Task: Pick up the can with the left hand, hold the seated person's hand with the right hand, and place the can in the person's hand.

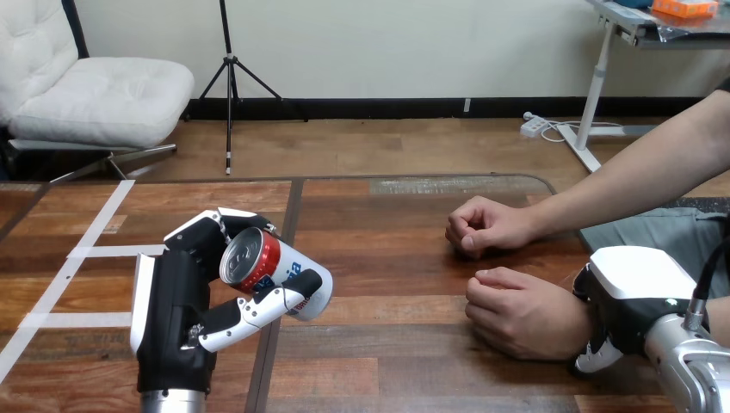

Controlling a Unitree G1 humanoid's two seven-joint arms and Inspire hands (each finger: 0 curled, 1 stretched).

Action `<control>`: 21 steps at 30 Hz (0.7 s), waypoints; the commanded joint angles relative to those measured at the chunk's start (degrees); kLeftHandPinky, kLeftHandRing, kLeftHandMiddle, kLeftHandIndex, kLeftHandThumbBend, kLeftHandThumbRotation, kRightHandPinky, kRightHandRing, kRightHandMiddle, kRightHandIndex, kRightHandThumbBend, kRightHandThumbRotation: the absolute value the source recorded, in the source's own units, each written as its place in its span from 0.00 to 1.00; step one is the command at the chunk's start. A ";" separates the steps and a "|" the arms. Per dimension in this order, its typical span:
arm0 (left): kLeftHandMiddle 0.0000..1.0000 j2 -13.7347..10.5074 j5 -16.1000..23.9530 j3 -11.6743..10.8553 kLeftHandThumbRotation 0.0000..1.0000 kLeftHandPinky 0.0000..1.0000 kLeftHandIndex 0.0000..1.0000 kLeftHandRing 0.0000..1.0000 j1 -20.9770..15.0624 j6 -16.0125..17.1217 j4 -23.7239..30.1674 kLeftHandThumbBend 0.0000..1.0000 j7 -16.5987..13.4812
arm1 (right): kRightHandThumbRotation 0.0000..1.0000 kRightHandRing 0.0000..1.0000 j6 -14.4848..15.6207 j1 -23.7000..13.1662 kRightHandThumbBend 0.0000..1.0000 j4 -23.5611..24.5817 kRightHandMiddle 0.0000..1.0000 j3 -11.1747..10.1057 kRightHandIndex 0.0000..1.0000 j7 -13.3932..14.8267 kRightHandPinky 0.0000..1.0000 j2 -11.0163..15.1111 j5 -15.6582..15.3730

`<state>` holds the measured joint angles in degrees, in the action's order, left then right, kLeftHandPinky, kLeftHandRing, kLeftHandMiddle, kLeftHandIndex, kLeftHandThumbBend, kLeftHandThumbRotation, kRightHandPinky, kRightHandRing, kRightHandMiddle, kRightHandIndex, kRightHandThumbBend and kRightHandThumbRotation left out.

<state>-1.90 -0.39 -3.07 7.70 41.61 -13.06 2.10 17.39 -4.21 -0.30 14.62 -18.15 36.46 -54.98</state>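
Note:
A red, white and blue can [277,274] lies tilted in my left hand [172,303], its silver top turned toward the camera. That hand is shut on it, with the thumb across the can's front and the fingers behind, held above the table [396,353] at the left. At the lower right my right hand [639,291] wraps the wrist of the person's near hand [515,315], its fingers curled round it. The near hand rests on the table as a loose fist. The person's far hand [482,225] is also closed, a little further back.
Strips of white tape [82,251] mark the table's left part. The person's forearm [637,176] reaches in from the right edge. Bare wood lies between the can and the person's hands.

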 commanded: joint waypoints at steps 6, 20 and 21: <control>0.42 0.06 -0.06 0.41 0.00 0.38 0.44 0.39 -3.24 -0.12 2.92 0.73 0.12 | 0.00 0.38 0.56 0.68 0.78 4.35 0.46 -3.17 0.49 0.07 0.29 1.58 1.11; 0.42 0.55 0.11 1.02 0.00 0.38 0.44 0.40 -3.92 0.30 1.74 0.74 0.26 | 0.00 0.29 -0.18 1.59 0.80 9.73 0.39 -6.13 0.47 0.51 0.20 1.80 1.47; 0.42 0.58 0.06 1.06 0.00 0.38 0.44 0.40 -3.97 0.33 1.65 0.74 0.30 | 0.00 0.29 -0.14 1.61 0.82 10.05 0.38 -6.29 0.47 0.32 0.20 1.78 1.51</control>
<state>-1.68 -0.37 -2.75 7.69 41.18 -13.08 2.18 17.20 -0.68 5.47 11.47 -18.21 36.48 -54.06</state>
